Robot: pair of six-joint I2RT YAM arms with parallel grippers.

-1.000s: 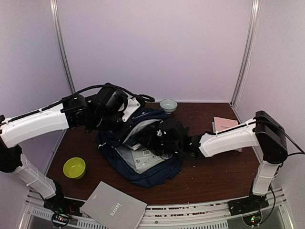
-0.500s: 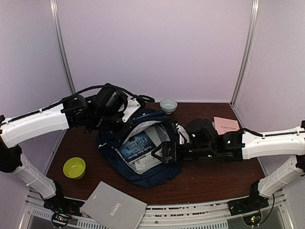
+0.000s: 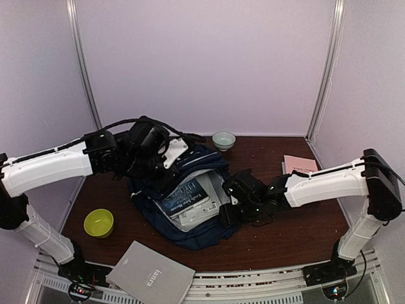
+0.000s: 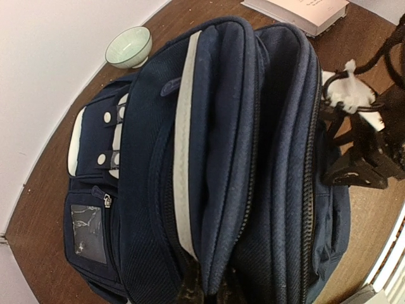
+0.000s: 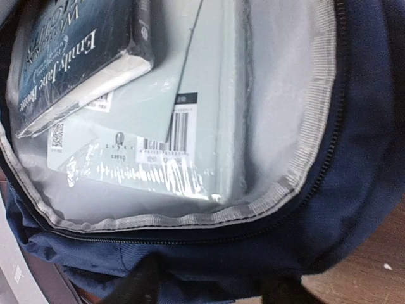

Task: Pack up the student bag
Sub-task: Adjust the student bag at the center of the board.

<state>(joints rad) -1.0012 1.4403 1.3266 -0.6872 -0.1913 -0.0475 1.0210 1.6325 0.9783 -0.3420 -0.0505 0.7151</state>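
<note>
Lying mid-frame on the dark bench [image 3: 291, 221] in the top view, the student bag [image 3: 190, 233] gaped open, with a dark blue paperback [image 3: 183, 197] resting on paler books inside. The right pincer [image 3: 228, 213] sat at the bag's right rim. A lime-green bowl [image 3: 99, 222] stood at lower left, a pale bowl [image 3: 223, 139] behind the bag, a pink book [image 3: 299, 164] at right and a grey book [image 3: 150, 273] along the bottom edge.

In the left wrist view, the left pincer [image 4: 205, 292], at bottom centre, was pressed together on a fold of the bag's navy fabric.

In the right wrist view, the bag's mouth filled the frame. The paperback lay at upper left over a pale green wrapped book [image 5: 183, 120] with barcodes. The right pincer's fingers [image 5: 136, 285], dark and blurred at the bottom edge, stood spread and pinched nothing.
</note>
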